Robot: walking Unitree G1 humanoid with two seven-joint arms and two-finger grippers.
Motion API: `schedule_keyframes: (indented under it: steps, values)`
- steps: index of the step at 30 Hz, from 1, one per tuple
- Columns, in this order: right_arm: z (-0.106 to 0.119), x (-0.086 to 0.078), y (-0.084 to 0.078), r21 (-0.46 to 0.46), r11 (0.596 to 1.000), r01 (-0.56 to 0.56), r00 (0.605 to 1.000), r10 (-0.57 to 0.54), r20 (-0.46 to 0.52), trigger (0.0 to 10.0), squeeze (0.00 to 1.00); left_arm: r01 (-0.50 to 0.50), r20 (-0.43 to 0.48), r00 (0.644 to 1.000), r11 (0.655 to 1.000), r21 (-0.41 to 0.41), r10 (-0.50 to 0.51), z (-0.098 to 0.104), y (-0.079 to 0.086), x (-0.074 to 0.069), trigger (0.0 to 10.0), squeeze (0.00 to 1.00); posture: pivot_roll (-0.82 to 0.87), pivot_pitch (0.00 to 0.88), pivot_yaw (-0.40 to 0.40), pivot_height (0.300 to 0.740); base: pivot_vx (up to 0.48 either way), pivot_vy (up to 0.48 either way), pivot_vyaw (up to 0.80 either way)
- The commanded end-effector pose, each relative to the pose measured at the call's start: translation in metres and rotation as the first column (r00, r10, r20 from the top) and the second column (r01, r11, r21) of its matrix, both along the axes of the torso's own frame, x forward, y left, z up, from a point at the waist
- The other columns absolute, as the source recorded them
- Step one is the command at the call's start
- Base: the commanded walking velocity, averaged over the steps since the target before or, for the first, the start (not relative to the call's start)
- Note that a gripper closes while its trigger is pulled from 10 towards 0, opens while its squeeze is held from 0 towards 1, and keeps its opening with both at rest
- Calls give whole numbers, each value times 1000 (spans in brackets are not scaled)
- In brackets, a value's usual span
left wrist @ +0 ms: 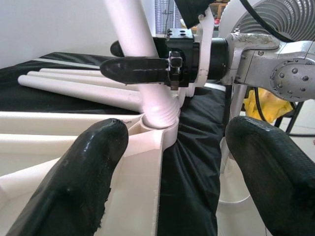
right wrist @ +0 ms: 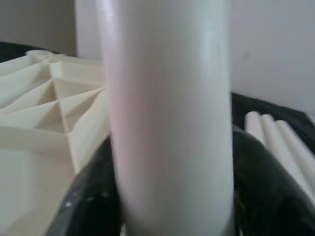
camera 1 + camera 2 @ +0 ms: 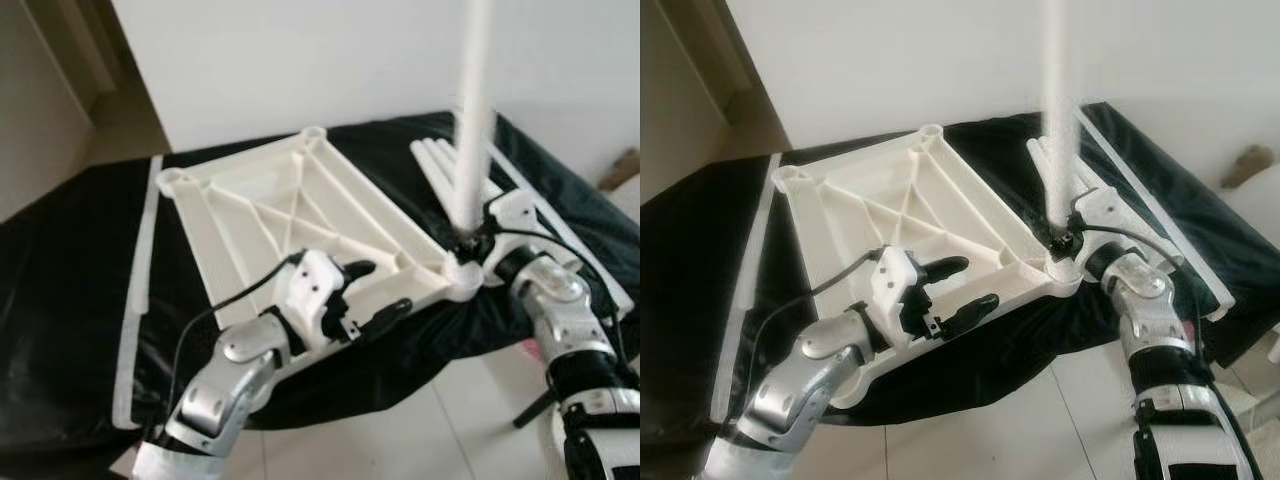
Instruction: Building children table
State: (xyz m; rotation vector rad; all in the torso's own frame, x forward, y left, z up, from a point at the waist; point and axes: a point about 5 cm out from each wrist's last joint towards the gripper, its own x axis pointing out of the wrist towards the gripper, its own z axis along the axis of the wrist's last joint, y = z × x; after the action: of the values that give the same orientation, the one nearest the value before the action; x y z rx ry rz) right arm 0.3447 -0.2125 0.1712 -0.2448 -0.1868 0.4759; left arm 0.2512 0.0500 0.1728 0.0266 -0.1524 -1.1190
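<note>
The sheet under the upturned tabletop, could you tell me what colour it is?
Black; the sheet shows best in the left eye view, under the white tabletop.

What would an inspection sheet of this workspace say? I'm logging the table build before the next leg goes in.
Surface: black plastic sheet spread over the work area.
Job's things: white ribbed plastic tabletop lying underside up; white tubular leg standing upright in its near right corner socket; spare white legs lying beside it.
Clutter: nothing seen.
Grippers: right gripper shut on the upright leg's base; left gripper open at the tabletop's near edge.
Cables: black cable looping from the left wrist.
Surroundings: white wall, pale tiled floor.
</note>
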Motion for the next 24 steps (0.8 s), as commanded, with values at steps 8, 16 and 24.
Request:
schedule_keyframes:
  steps: [8,16,24]
  values:
    - [-6,-2,-8,-1,999,-42,998,42,-46,0,0,-28,8,1000,1000,9,28,0,4,2,10000,0,-3,0,32,740,0,0,0]
    - [-22,-13,-14,54,998,-35,996,39,-79,0,0,-37,7,999,999,5,37,0,6,2,10000,0,-3,0,37,740,0,0,0]
    - [-19,-24,-12,134,991,1,1000,-4,18,10000,0,-34,5,999,999,9,34,0,6,2,10000,0,-3,0,42,740,0,0,0]
